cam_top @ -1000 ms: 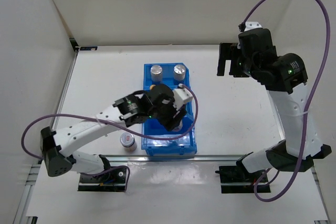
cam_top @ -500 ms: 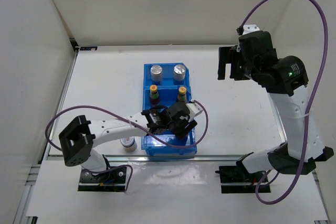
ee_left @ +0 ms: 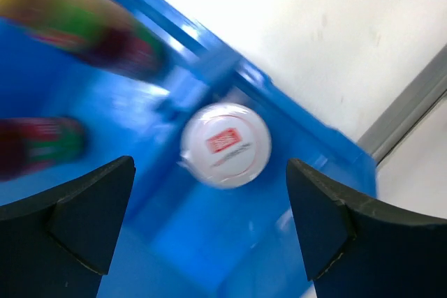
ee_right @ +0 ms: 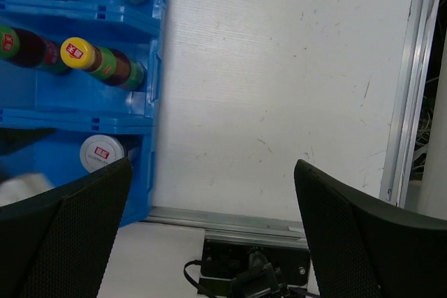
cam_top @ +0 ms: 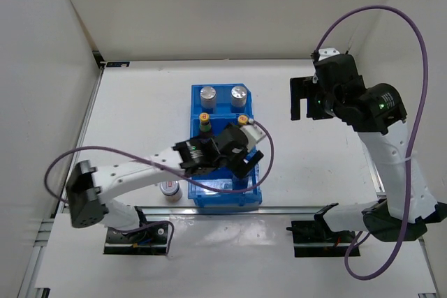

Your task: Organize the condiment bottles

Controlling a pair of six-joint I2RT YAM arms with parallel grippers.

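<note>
A blue bin [cam_top: 227, 202] holds two silver-lidded cylinders [cam_top: 208, 93] in its far compartment. Two slim yellow-capped bottles [cam_top: 204, 118] [ee_right: 77, 52] stand in the middle one. In the near compartment a white-topped cylinder with a red label [ee_left: 225, 144] [ee_right: 102, 153] stands upright. My left gripper [cam_top: 235, 157] hovers open just above it, fingers [ee_left: 84, 221] wide apart and touching nothing; it hides that cylinder in the top view. Another red-labelled cylinder [cam_top: 169, 188] stands on the table left of the bin. My right gripper [cam_top: 302, 99] hangs open and empty, high over the table right of the bin.
The bin's blue walls [ee_left: 314, 137] rise close below the left fingers. A metal rail [ee_right: 405, 102] runs along the table's right edge, and another rail [cam_top: 293, 209] along the near edge. White walls enclose the table on three sides.
My left gripper has opened and let go of the red-labelled cylinder, which now stands in the near compartment. The left arm sank a little over that compartment. The right arm barely shifted.
</note>
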